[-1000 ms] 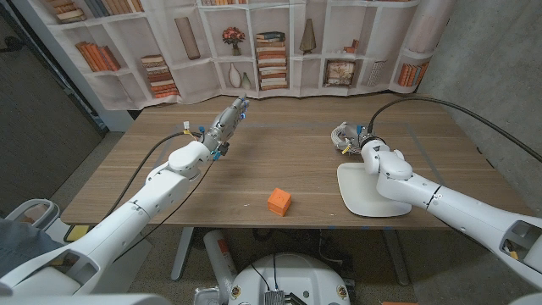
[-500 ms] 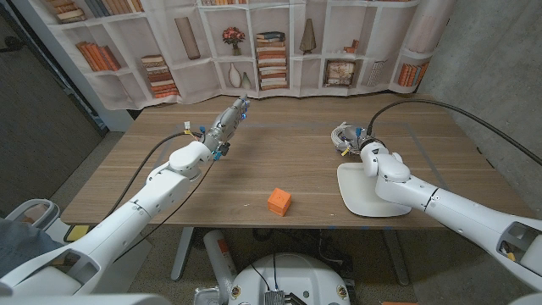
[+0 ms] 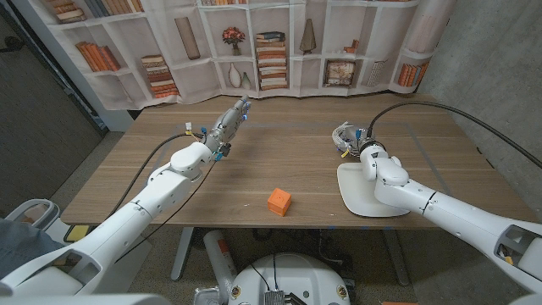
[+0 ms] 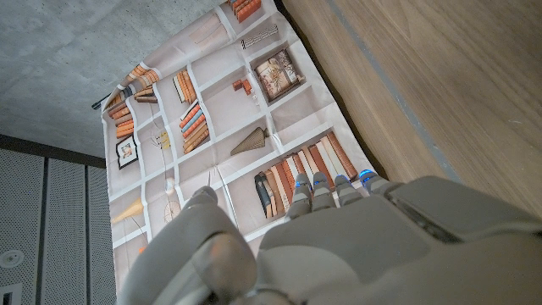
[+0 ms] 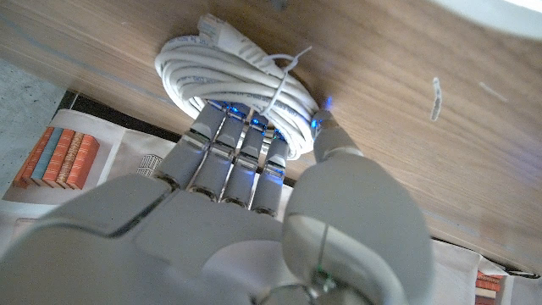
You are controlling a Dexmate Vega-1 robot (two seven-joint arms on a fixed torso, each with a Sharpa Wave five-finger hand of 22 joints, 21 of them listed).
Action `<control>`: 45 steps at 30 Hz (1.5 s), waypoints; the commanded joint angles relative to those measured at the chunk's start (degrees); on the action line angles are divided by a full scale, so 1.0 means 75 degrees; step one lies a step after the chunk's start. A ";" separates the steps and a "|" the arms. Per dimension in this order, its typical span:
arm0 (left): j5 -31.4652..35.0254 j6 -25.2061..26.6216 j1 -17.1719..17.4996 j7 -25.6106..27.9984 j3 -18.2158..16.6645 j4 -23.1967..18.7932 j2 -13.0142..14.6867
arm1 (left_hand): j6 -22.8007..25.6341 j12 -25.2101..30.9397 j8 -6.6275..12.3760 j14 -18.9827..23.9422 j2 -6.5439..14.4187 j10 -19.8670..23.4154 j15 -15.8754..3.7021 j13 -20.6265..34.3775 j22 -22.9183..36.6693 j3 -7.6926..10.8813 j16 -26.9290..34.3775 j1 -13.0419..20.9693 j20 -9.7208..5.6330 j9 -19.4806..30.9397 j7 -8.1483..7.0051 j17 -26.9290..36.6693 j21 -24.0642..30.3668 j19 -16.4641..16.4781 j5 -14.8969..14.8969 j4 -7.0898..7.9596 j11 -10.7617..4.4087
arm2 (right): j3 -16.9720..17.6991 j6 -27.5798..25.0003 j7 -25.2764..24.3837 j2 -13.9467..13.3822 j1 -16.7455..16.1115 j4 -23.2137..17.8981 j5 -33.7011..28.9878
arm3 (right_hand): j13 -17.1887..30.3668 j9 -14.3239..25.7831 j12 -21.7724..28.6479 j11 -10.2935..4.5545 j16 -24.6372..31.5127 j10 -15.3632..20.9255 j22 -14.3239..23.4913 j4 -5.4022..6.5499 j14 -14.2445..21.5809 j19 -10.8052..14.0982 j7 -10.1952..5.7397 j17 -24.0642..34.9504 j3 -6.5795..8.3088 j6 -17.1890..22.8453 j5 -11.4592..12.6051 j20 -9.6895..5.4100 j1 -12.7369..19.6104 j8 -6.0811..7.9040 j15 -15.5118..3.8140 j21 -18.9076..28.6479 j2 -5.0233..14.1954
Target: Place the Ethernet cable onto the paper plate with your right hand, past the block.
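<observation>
The white Ethernet cable (image 3: 342, 135), a tied coil, lies on the wooden table just beyond the paper plate (image 3: 373, 193). My right hand (image 3: 364, 146) is right beside the coil, between it and the plate. In the right wrist view the fingers (image 5: 227, 144) reach straight onto the coil (image 5: 229, 72), and the thumb sits apart at its edge; the cable still lies on the table. The orange block (image 3: 279, 201) stands near the table's front, left of the plate. My left hand (image 3: 227, 121) hovers just left of centre, near the table's back, with fingers stretched out and holds nothing.
A backdrop printed with bookshelves (image 3: 271, 51) hangs behind the table's far edge. A black cable (image 3: 440, 106) arcs from my right wrist over the table's right side. Bare wood (image 3: 279, 152) lies between the two hands.
My right hand has edged slightly closer to the cable coil and its forearm has shifted a little. The left arm, block and plate have not moved.
</observation>
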 commanded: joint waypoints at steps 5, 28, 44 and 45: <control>0.0018 -0.0015 -0.0022 0.0012 0.0042 0.0051 -0.0071 | 0.0062 0.0046 0.0044 0.0029 0.0062 -0.0015 -0.0032 0.0012 0.0020 -0.0027 0.0025 0.0007 0.0059 0.0011 0.0010 0.0031 -0.0053 -0.0659 0.0049 0.0023 -0.0028 | 0.0011 0.0037 -0.0346 0.0024 -0.0083 0.0075 -0.0126 | 0.0135 0.0170 0.0220 -0.0230 0.0387 0.0543 0.0212 -0.0146 0.0494 0.0349 -0.0294 0.0403 0.0008 0.0537 -0.0068 -0.1097 0.1044 0.0144 -0.1184 0.0398 0.0309; 0.0050 0.0038 -0.0131 -0.0046 0.0070 0.0087 -0.0059 | 0.0065 0.0049 0.0042 0.0029 0.0090 -0.0005 -0.0035 0.0013 0.0021 -0.0056 0.0023 0.0024 0.0069 0.0011 0.0008 0.0031 -0.0060 -0.0660 0.0047 0.0020 -0.0025 | 0.0123 -0.0005 -0.0563 -0.0020 -0.0155 -0.0113 -0.0237 | 0.0428 0.0570 0.0573 -0.0431 0.0695 0.1439 0.0711 -0.0069 0.1181 0.0528 -0.0473 0.0863 -0.0288 0.1150 -0.0166 -0.1086 0.2101 0.0531 -0.1185 0.1251 0.0408; 0.0044 -0.0006 -0.0176 -0.0095 0.0073 0.0146 -0.0082 | 0.0061 0.0043 0.0038 0.0022 0.0108 -0.0018 -0.0034 0.0013 0.0022 -0.0079 0.0021 0.0036 0.0064 0.0011 0.0008 0.0031 -0.0064 -0.0660 0.0046 0.0017 -0.0007 | 0.0287 0.0208 -0.0543 -0.0200 -0.0196 -0.0422 -0.0315 | 0.0510 0.0582 0.0558 -0.0466 0.0646 0.1433 0.0845 -0.0018 0.1173 0.0402 -0.0469 0.0932 -0.0380 0.1135 -0.0172 -0.1083 0.2228 0.0518 -0.1184 0.1444 0.0443; 0.0024 -0.0020 -0.0176 -0.0107 0.0068 0.0166 -0.0096 | 0.0061 0.0047 0.0038 0.0021 0.0110 -0.0009 -0.0032 0.0013 0.0022 -0.0081 0.0020 0.0037 0.0062 0.0011 0.0007 0.0031 -0.0063 -0.0658 0.0046 0.0017 -0.0018 | 0.0303 0.0217 -0.0560 -0.0204 -0.0208 -0.0438 -0.0324 | 0.0512 0.0581 0.0558 -0.0463 0.0645 0.1433 0.0848 -0.0017 0.1173 0.0399 -0.0469 0.0934 -0.0383 0.1133 -0.0172 -0.1083 0.2231 0.0516 -0.1183 0.1450 0.0444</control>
